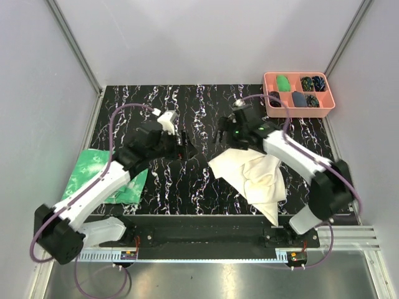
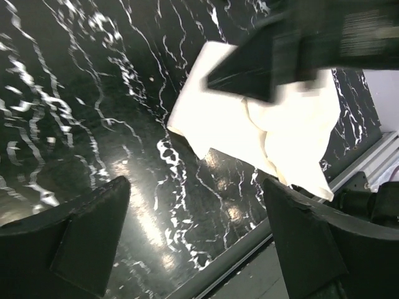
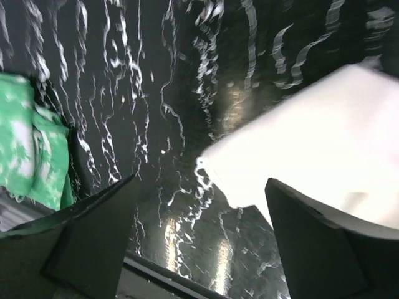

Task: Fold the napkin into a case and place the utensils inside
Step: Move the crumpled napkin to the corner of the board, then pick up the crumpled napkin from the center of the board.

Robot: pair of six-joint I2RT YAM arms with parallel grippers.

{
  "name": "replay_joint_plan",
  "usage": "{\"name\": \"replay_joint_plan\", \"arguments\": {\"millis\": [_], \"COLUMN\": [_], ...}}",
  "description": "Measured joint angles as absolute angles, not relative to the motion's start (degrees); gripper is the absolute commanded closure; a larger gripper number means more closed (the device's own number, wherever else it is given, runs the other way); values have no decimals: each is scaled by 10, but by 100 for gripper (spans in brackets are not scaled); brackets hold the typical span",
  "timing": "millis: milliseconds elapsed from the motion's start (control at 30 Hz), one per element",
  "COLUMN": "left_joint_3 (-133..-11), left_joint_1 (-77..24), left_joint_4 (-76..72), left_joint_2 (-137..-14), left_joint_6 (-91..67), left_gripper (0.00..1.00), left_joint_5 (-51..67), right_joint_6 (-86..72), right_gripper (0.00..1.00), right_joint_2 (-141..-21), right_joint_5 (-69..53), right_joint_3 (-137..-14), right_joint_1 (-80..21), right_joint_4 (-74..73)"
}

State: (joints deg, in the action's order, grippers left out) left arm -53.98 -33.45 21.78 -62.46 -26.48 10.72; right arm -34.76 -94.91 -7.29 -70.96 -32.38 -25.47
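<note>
– Napkin (image 1: 255,177) first: where does it lie?
– Rumpled and partly doubled over itself on the tabletop (image 1: 181,187), toward the right near side, under the right arm. No case yet; I'd judge the folding barely begun.
– And the fingers?
– Left fingers (image 2: 87,237) spread, empty, above bare marble beside the cloth's corner. Right fingers (image 3: 93,237) spread too, holding nothing, over its left corner.
– Next?
– Probably pinching two corners and drawing it flat. Utensils I cannot find.

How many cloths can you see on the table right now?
2. The cream-white napkin lies crumpled at the near right. The green-and-white cloth lies at the near left. No other cloth shows outside the pink box, though a small one could be hidden from these views.
</note>
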Motion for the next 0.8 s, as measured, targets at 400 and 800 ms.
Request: {"name": "replay_joint_plan", "arguments": {"millis": [400,800], "left_joint_3": [-579,-577], "left_joint_1": [-440,-452], "left_joint_4": [162,58], "left_joint_2": [-919,-995], "left_joint_6": [-349,-440], "left_gripper": [39,55], "left_joint_5": [112,100], "right_joint_6": [-325,-282], "right_gripper": [6,6], "right_joint_2": [-721,-715], "right_joint_5": [128,127], "right_joint_3": [-585,-561], "right_joint_1": [-140,-70], "right_joint_4": [-396,-421]}}
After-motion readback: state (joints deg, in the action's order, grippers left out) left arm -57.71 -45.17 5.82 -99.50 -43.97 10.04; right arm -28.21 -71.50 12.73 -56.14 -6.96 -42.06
